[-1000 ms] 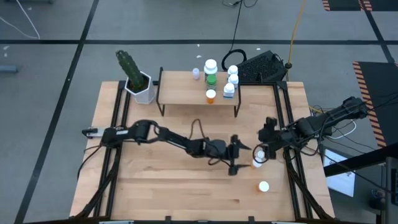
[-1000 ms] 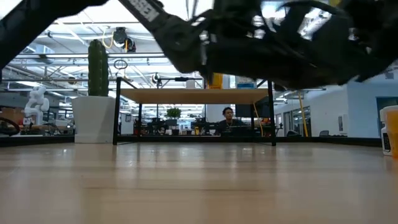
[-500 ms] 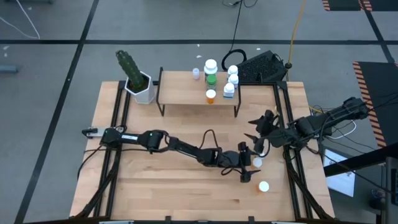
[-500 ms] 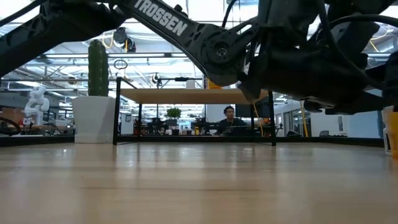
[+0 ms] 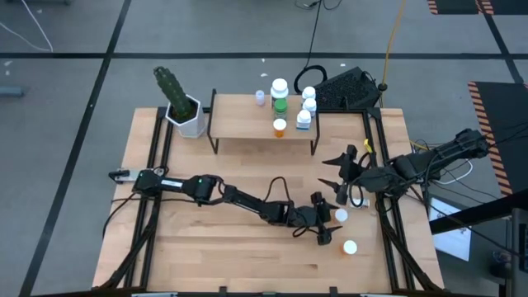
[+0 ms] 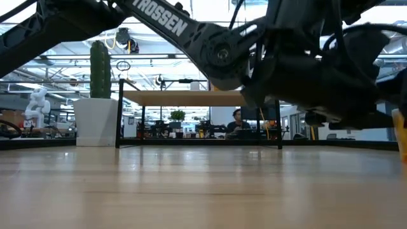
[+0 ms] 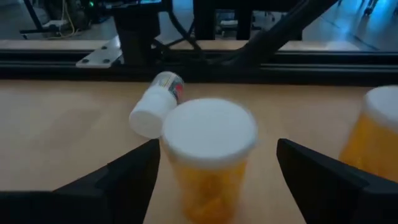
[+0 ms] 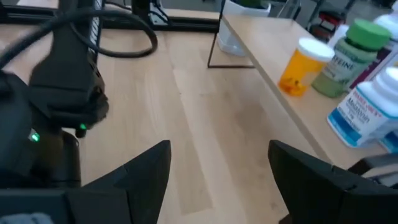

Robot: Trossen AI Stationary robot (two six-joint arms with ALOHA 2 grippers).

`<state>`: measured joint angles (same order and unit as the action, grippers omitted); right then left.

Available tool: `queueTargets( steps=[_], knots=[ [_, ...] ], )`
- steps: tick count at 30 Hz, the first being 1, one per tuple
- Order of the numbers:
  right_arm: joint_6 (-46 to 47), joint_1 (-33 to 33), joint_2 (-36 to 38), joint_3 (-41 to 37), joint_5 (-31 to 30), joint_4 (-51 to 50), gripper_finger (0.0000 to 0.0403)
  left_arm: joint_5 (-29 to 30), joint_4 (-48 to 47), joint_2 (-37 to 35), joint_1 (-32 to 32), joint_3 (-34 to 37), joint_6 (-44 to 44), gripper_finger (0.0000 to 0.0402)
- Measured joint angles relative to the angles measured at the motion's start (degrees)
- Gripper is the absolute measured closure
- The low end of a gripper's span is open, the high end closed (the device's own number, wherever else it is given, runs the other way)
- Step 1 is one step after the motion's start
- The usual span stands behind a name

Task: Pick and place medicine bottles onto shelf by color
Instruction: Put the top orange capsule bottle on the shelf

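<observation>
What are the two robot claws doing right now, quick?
Left gripper: open, its fingers on either side of an orange pill bottle, not gripping it yet.
Right gripper: open, holding nothing.

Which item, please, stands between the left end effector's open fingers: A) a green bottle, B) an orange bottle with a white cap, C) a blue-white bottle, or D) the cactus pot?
B: in the left wrist view, the white-capped orange bottle stands upright between the left end effector fingers.
</observation>
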<state>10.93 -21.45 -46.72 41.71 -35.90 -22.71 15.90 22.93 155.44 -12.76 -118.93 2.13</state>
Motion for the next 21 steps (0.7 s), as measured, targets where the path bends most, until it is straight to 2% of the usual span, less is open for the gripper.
queueTargets(
  steps=[11,21],
  knots=[
    [-7.2,0.1,0.0,0.0,-0.2,5.5,0.0140,-0.9,1.1,0.1,1.0,0.1,0.5,0.0135],
    [-7.6,0.1,0.0,0.0,-0.2,5.5,0.0140,-1.3,0.1,-0.5,1.2,0.1,1.4,0.0213]
  ],
)
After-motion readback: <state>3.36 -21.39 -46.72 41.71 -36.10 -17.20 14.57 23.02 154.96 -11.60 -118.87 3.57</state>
